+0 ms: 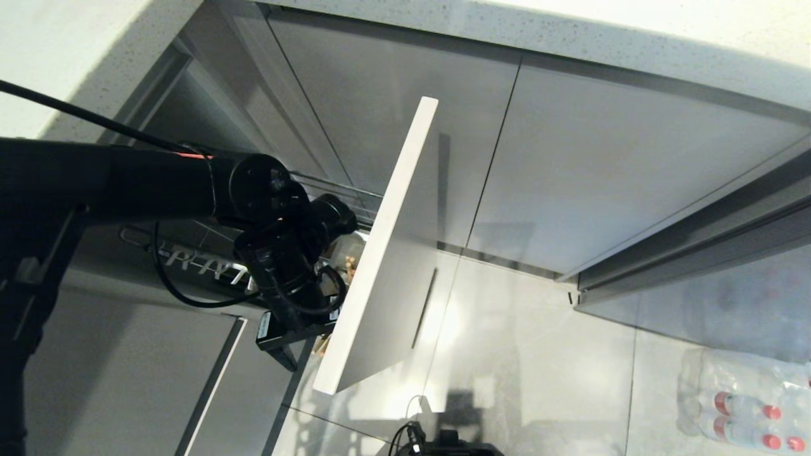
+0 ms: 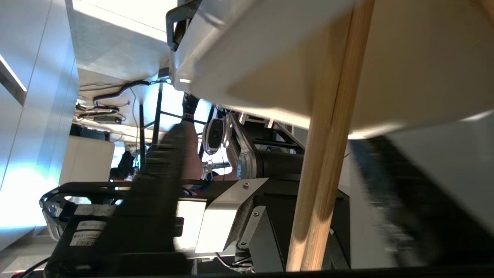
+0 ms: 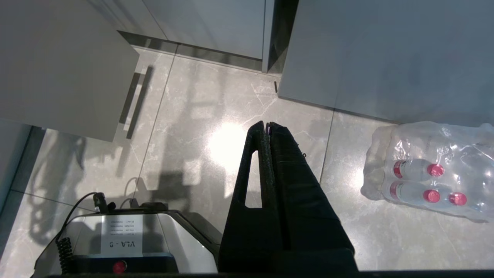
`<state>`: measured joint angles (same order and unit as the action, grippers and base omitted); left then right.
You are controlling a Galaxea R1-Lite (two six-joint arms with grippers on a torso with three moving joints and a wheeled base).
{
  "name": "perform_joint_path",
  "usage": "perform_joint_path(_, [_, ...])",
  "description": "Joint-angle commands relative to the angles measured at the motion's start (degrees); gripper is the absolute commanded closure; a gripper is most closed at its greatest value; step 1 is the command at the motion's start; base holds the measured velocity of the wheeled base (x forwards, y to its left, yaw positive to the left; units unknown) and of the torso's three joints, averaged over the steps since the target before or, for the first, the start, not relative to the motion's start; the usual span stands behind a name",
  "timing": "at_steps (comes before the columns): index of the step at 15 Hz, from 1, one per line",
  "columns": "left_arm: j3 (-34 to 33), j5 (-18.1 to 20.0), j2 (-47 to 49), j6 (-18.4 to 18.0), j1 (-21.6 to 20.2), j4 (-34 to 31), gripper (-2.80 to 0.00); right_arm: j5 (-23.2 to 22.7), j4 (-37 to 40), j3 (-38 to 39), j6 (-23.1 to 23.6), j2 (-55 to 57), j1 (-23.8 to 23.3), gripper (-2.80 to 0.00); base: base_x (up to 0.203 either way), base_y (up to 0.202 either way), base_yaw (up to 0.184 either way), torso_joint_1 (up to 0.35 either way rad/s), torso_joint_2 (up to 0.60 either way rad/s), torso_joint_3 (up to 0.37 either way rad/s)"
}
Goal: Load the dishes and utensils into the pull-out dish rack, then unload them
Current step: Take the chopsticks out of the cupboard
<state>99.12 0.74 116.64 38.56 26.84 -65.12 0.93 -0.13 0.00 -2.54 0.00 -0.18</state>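
Observation:
My left arm reaches down behind the pale front panel (image 1: 386, 253) of the pull-out dish rack, whose chrome wire (image 1: 345, 190) and white pronged tray (image 1: 203, 269) show beside it. In the left wrist view a pair of light wooden chopsticks (image 2: 328, 166) runs across the white utensil cup (image 2: 270, 58). My left gripper (image 2: 270, 162) is open, with the chopsticks in the gap between its blurred dark fingers (image 2: 154, 193), neither of them touching the sticks. The dishes and the spoon are out of view. My right gripper (image 3: 267, 125) hangs shut and empty over the floor.
Grey cabinet fronts (image 1: 602, 177) stand under the pale counter. A shrink-wrapped pack of water bottles (image 1: 741, 399) lies on the tiled floor at the right. My own base (image 3: 127, 239) sits below the right arm. A person's leg (image 2: 189, 131) shows in the background.

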Motion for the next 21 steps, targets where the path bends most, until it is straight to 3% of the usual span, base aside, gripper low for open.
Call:
perform_joint_path(1, [0.2, -0.1, 0.0, 0.3, 0.0, -0.4, 0.0, 0.0, 0.0, 0.0, 0.0, 0.0, 0.0, 0.0, 0.0, 0.0, 0.0, 0.0, 0.0, 0.0])
perform_joint_path(13, [0.5, 0.0, -1.5, 2.0, 1.0, -0.2, 0.0, 0.0, 0.0, 0.0, 0.0, 0.0, 0.0, 0.0, 0.0, 0.0, 0.0, 0.0, 0.0, 0.0])
perform_joint_path(21, [2.8, 0.0, -10.6, 5.3, 1.7, -0.3, 0.0, 0.0, 0.0, 0.0, 0.0, 0.1, 0.0, 0.0, 0.0, 0.0, 0.0, 0.0, 0.0, 0.0])
